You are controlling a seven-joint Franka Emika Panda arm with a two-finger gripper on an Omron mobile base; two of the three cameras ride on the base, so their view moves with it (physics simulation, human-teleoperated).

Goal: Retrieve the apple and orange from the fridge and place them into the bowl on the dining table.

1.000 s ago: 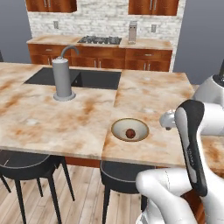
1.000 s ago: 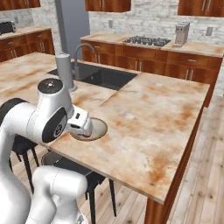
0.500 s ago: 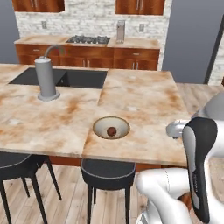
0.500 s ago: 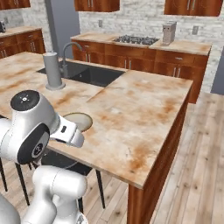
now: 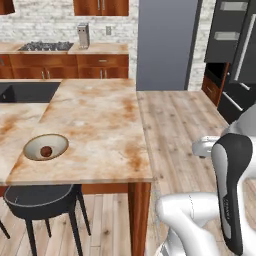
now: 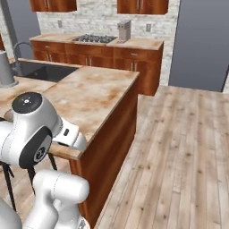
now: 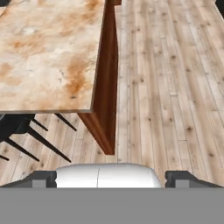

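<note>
The cream-tan bowl [image 5: 46,146] sits near the front edge of the marble dining table [image 5: 100,120], and the dark red apple [image 5: 46,151] lies inside it. My gripper [image 7: 113,179] is open, its two dark fingertips [image 7: 43,179] far apart with nothing between them. It hangs off the table's right end and looks down at the table corner [image 7: 94,109] and the wooden floor. At the far right stands a dark appliance with a long white bar handle, by its look the fridge [image 5: 246,55]. The orange is out of view.
Black stools [image 5: 42,200] stand under the table's front edge. A sink [image 6: 42,71] is set into the table's far left. Wooden cabinets with a cooktop [image 5: 45,46] line the back wall. A black wall oven [image 5: 224,40] is at the right. Wooden floor [image 6: 179,147] stretches right of the table.
Both base views have swung to the right, so the camera moved. The bowl has slid to the left of the left base view and mostly behind the arm in the right one. The gripper stays open.
</note>
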